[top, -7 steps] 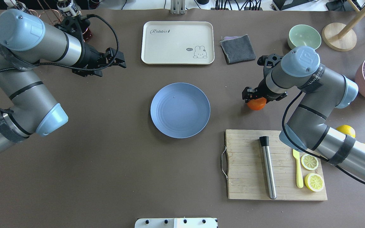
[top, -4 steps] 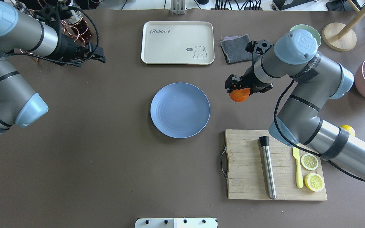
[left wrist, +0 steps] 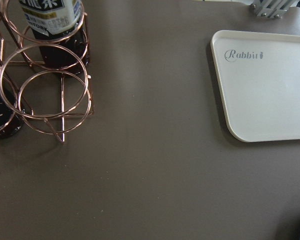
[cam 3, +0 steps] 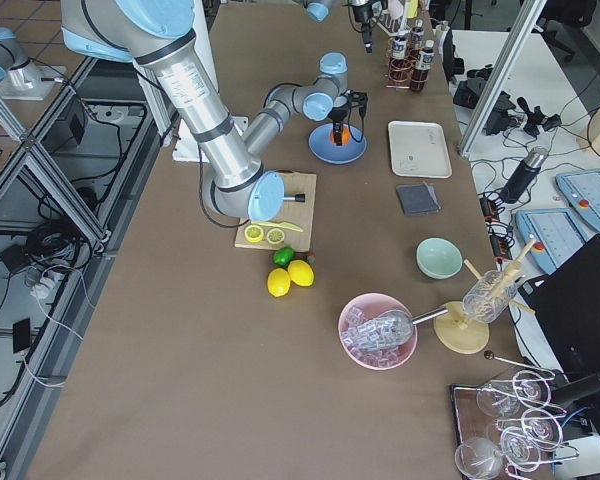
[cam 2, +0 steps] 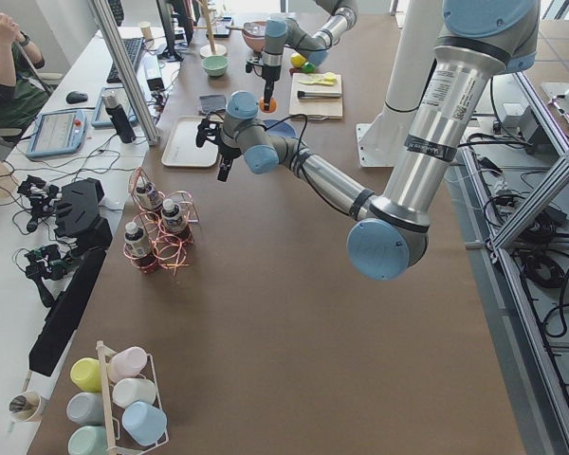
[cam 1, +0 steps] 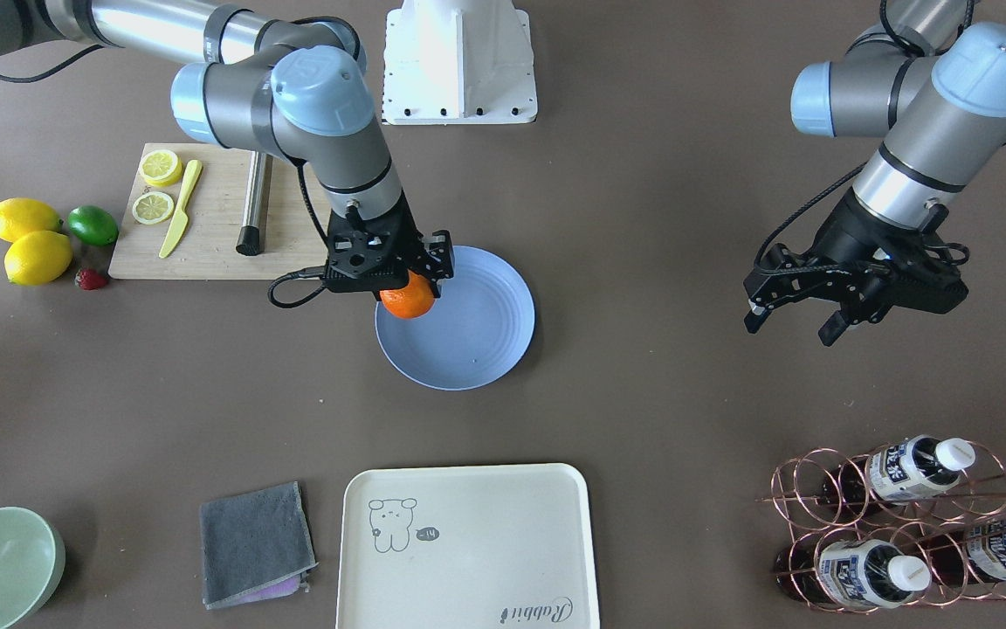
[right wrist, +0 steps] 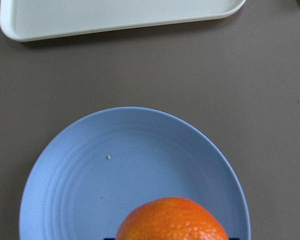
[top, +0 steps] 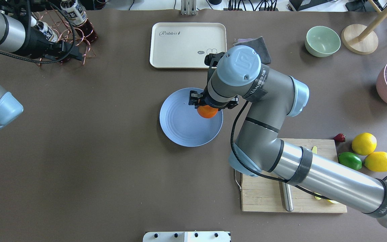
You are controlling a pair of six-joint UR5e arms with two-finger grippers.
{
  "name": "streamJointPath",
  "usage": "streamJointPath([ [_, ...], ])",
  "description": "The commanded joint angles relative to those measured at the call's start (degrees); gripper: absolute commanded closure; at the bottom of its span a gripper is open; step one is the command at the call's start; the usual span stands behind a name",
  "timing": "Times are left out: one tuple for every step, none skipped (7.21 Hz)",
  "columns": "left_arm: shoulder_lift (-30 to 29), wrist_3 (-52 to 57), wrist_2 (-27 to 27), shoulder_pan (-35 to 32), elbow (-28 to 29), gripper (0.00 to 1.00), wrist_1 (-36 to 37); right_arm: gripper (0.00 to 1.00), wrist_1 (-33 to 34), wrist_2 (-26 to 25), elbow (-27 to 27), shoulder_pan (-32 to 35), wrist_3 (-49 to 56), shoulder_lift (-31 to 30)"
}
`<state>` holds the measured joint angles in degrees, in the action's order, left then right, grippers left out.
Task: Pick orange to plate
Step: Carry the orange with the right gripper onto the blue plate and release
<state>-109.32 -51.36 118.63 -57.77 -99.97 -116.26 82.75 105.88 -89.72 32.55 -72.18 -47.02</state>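
Observation:
The orange (top: 207, 112) is a small bright mandarin, and my right gripper (top: 210, 105) is shut on it. It hangs just over the right part of the light-blue plate (top: 179, 125). The front view shows the orange (cam 1: 408, 299) under the black fingers, above the plate (cam 1: 472, 336). In the right wrist view the orange (right wrist: 172, 220) fills the bottom edge, with the plate (right wrist: 115, 185) beneath it. My left gripper (cam 1: 789, 330) is open and empty, far from the plate and beside the bottle rack (top: 62, 23).
A cream tray (top: 180, 43) lies behind the plate. A grey cloth (cam 1: 254, 542) and a green bowl (top: 323, 40) sit further right. A cutting board (top: 264, 198) is under my right arm. Two lemons (top: 364, 143), a lime (top: 349, 160) and a strawberry (top: 339, 137) sit right of it.
My right arm has carried the orange leftward from the bare table right of the plate to over the plate. My left arm has drawn back toward the bottle rack.

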Motion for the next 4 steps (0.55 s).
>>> streamJointPath([
  [0.9, 0.3, 0.0, -1.7, 0.1, 0.02, 0.0, 1.0, 0.2, -3.0, 8.5, -2.0, 0.0, 5.9],
  [1.0, 0.3, 0.1, -2.2, 0.3, 0.02, 0.0, 1.0, -2.6, -4.0, 10.9, -2.7, 0.0, 5.9],
  [1.0, 0.3, 0.0, -2.2, 0.3, 0.02, 0.0, 1.0, -3.9, -4.4, 12.5, -3.4, 0.2, 5.8],
  [1.0, 0.3, 0.1, -2.2, 0.3, 0.02, 0.0, 1.0, -3.9, -4.5, 12.8, -3.9, 0.3, 5.6],
])
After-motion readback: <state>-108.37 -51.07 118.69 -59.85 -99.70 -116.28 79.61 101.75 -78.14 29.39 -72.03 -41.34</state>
